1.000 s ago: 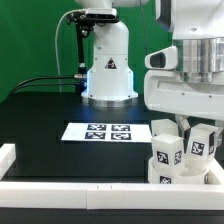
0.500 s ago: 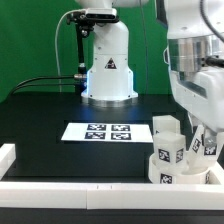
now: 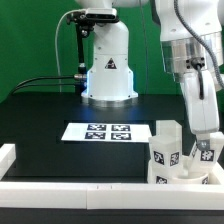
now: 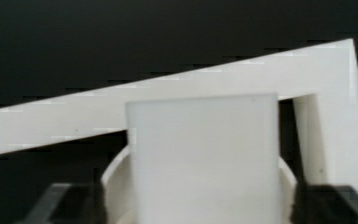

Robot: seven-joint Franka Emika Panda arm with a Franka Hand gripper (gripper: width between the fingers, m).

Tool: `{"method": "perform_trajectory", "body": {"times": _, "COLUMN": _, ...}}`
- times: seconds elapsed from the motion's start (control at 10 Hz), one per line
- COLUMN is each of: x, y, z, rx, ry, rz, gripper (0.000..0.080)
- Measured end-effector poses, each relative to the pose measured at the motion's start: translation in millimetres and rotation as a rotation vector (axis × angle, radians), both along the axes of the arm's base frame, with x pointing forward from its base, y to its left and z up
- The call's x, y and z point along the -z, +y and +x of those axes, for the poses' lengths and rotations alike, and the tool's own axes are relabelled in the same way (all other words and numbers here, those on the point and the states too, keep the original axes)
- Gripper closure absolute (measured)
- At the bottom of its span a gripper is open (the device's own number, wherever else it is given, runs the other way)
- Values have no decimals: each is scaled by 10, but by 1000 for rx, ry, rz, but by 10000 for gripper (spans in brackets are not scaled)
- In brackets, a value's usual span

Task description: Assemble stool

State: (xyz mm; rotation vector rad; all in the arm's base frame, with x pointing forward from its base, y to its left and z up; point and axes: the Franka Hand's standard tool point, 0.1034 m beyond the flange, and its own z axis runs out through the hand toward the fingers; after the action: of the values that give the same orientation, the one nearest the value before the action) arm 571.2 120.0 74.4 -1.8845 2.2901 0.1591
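The white stool stands upside down at the exterior view's lower right: the round seat lies against the border rails, with tagged block legs standing up from it. Two free legs are on its left side. My gripper reaches down from above on the right side and is shut on another leg. In the wrist view that leg fills the gap between my dark fingertips, with my gripper around its sides. A curved bit of seat rim shows beside it.
The marker board lies mid-table on the black surface. White border rails run along the front edge and meet in a corner in front of the held leg. The robot base stands at the back.
My wrist has turned about the upright axis over the stool, and the hand's white body has swung toward the exterior view's right. The held leg has turned with my gripper, and the stool has shifted a little.
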Motion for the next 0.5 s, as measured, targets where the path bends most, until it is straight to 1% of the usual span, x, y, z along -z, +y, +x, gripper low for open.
{"method": "perform_trajectory", "body": {"times": 0.1, "x": 0, "y": 1, "z": 0, "rx": 0, "ry": 0, "rz": 0, "gripper": 181}}
{"method": "perform_trajectory", "body": {"times": 0.2, "x": -10, "y": 0, "z": 3, "rx": -15, "ry": -3, "rz": 0, "gripper": 160}}
{"method": "perform_trajectory", "body": {"times": 0.3, "x": -50, "y": -3, "z": 17, "rx": -31, "ry": -11, "rz": 1, "gripper": 160}}
{"method": "perform_trajectory", "body": {"times": 0.4, "x": -122, "y": 0, "z": 45, "rx": -46, "ry": -24, "rz": 4, "gripper": 151}}
{"method": "perform_trajectory", "body": {"times": 0.5, "x": -232, "y": 6, "z": 83, "rx": -158, "ry": -61, "rz": -6, "gripper": 151}}
